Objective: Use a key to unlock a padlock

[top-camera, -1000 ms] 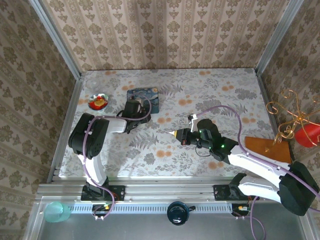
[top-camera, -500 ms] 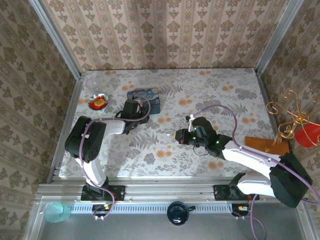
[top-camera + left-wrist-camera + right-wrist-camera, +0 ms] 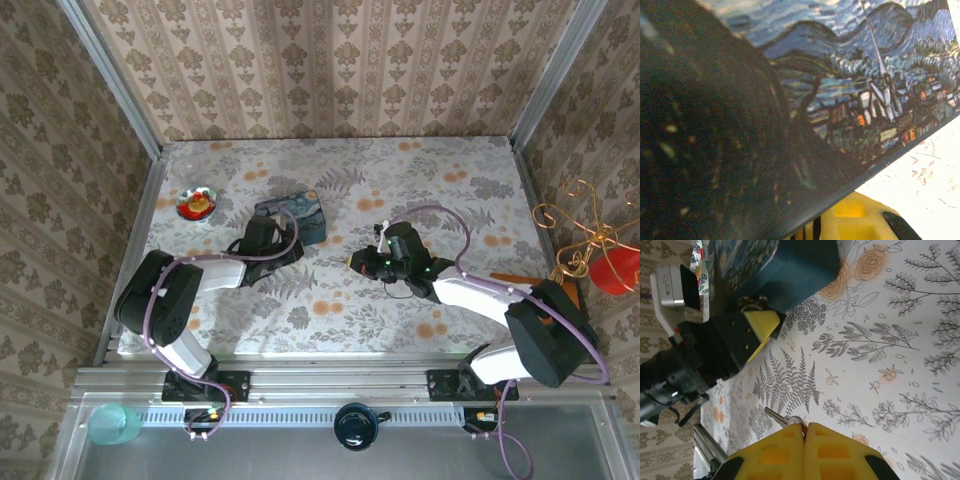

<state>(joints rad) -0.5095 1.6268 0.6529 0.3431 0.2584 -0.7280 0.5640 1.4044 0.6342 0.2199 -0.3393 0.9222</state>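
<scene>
Seen at the bottom centre of the right wrist view: right gripper (image 3: 804, 430), yellow pads pressed together and pinching a small silvery key (image 3: 779, 416) by its head. Blade left free, poking toward the left edge, presumably so it can be fed into a keyhole.

Left of centre in the overhead view: left gripper (image 3: 270, 238), hard up against the blue-and-yellow starry-night tin box (image 3: 297, 217), probably to steady tin and lock for the other arm. Nearly closed.

In the upper left of the right wrist view: tiny blackish padlock (image 3: 756, 303), at the tin's lower edge just beside a yellow pad of the left gripper. Silvery loop visible, body too dark to make out.

Key and lock well apart across the floral tabletop (image 3: 880, 340). Blade not yet lined up, so judged mid-approach, nothing inserted.
</scene>
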